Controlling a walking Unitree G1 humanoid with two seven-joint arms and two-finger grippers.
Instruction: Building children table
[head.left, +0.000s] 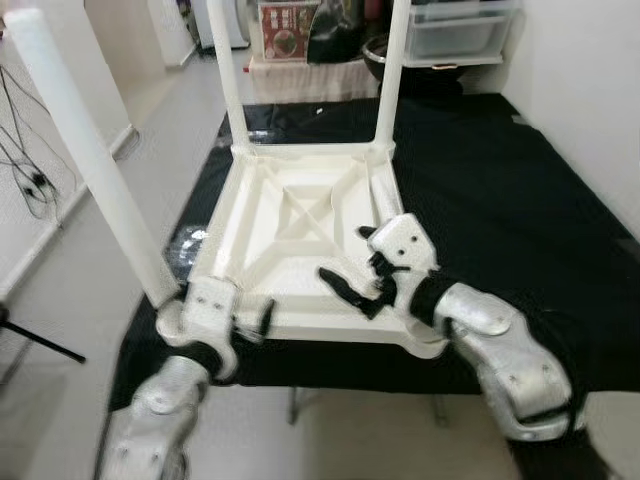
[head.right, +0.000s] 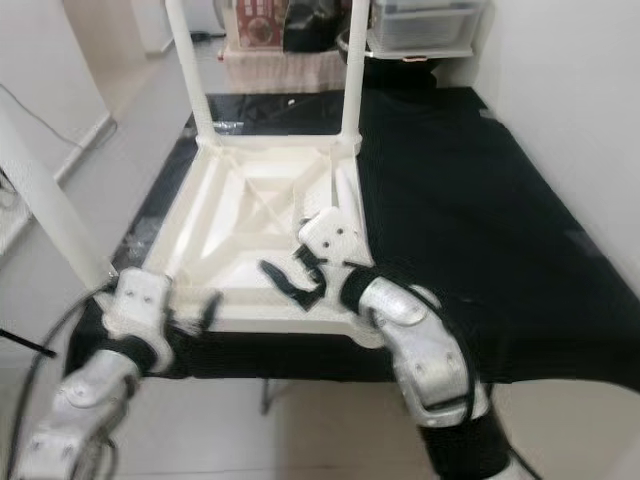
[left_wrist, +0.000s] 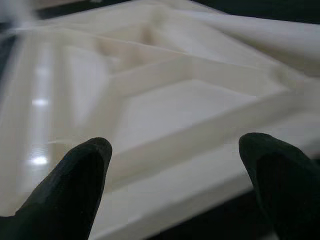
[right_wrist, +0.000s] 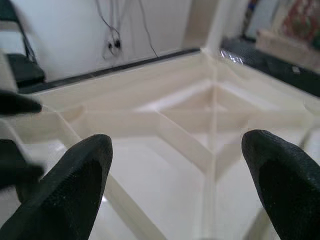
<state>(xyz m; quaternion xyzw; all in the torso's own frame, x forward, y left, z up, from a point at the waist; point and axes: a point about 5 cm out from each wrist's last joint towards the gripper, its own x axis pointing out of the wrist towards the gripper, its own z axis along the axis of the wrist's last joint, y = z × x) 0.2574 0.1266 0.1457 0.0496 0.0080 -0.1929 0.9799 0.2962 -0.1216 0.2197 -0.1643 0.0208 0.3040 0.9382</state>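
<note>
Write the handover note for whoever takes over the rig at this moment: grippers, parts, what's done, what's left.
Left gripper: open, empty, at the near edge of the upside-down white tabletop, beside the near-left leg.
Right gripper: open, empty, over the tabletop's near-right part.
Tabletop lies underside up on the black cloth.
Done: three legs stand in it, far-left leg, far-right leg, near-left.
Left: the near-right corner has no leg; a spare leg lies along the tabletop's right side.
</note>
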